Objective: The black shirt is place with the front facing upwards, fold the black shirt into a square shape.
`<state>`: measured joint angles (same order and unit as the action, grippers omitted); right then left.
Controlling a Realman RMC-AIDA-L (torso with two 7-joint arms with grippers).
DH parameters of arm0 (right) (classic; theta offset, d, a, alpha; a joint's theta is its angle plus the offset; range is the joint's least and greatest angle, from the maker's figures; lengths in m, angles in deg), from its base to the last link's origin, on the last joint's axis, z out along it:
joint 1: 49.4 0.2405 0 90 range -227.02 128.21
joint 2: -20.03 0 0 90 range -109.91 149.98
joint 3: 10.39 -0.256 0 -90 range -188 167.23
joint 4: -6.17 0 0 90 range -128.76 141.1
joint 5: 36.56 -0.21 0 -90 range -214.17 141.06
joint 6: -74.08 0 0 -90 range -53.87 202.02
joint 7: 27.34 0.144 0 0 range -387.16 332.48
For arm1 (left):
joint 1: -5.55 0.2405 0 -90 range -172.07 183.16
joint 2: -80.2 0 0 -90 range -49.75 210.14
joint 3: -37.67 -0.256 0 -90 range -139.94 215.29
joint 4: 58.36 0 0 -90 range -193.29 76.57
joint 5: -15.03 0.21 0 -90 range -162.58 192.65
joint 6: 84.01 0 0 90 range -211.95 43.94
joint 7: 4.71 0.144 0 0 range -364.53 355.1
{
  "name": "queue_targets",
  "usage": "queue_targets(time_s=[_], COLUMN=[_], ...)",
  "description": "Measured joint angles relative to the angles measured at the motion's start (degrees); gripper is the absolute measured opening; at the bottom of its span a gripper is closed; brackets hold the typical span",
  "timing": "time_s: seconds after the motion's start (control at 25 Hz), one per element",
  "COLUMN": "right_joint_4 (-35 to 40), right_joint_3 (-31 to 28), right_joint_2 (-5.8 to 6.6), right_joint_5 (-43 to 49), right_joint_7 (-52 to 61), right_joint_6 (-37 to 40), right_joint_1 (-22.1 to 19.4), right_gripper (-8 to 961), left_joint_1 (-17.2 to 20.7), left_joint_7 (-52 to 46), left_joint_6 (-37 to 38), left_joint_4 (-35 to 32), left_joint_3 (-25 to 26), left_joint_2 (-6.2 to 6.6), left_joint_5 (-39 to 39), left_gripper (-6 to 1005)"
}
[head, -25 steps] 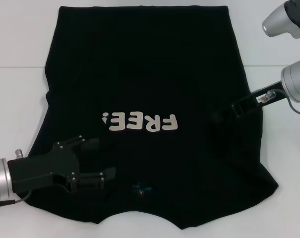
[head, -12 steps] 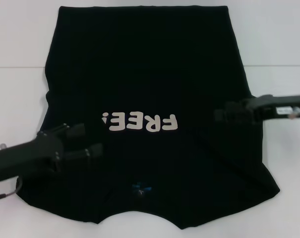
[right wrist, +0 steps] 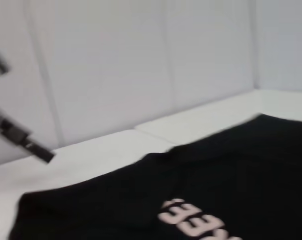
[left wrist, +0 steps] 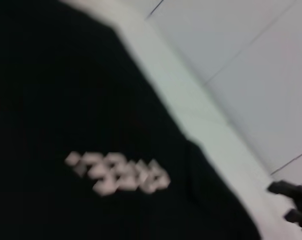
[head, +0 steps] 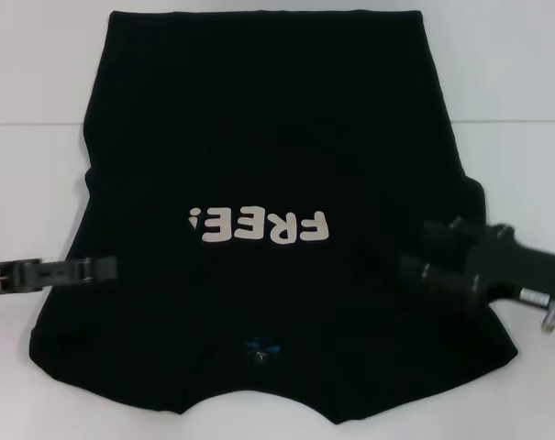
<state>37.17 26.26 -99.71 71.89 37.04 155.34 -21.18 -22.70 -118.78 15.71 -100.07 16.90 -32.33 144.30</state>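
The black shirt lies flat on the white table, its "FREE!" print facing up and its blue neck label near the front edge. Turned on its side, my left gripper hovers at the shirt's left edge. In the right wrist view its two fingers show apart, holding nothing. My right gripper is open over the shirt's right side, beside the print, with no cloth between its fingers. The shirt fills about half of the left wrist view, where the right gripper shows farther off.
The white table surrounds the shirt, with bare surface on both sides and behind. A seam line crosses the table behind the arms. A white panelled wall stands beyond the table.
My left gripper has pulled back leftward to the shirt's edge and rolled onto its side. My right gripper has swung nearer over the shirt's right side.
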Motion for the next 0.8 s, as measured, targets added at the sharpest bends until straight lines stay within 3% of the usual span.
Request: queue_targets(time_s=[0.16,0.28,0.32,0.4,0.6,0.8], right_joint_4=[-3.95,-6.06,-6.76,-7.72,-8.14,-8.17], right_joint_3=[0.41,0.41,0.39,0.38,0.26,-0.15], right_joint_2=[-0.07,-0.08,-0.08,-0.11,-0.20,-0.12], right_joint_5=[0.16,0.18,0.17,0.12,-0.06,-0.19], right_joint_7=[-7.78,-11.43,-12.50,-13.74,-13.71,-13.41], right_joint_6=[1.69,0.69,0.12,-0.91,-1.74,-1.40], right_joint_1=[-0.04,-0.06,-0.05,0.13,0.51,0.57], right_gripper=[621,636,709,856,947,946], left_joint_1=[-0.25,-0.29,-0.32,-0.61,-1.89,-2.41], left_joint_7=[-10.30,-13.85,-14.42,-14.98,-15.92,-16.29], left_joint_6=[3.71,4.43,4.36,3.66,-2.42,-5.74], left_joint_4=[-6.47,-9.01,-9.40,-9.77,-8.58,-6.30], left_joint_3=[-0.51,-0.46,-0.43,-0.65,-4.84,-5.37], left_joint_2=[2.08,2.90,2.98,2.89,1.43,1.02], left_joint_5=[7.05,11.93,12.91,15.18,19.98,20.12], left_gripper=[937,937,937,937,936,936])
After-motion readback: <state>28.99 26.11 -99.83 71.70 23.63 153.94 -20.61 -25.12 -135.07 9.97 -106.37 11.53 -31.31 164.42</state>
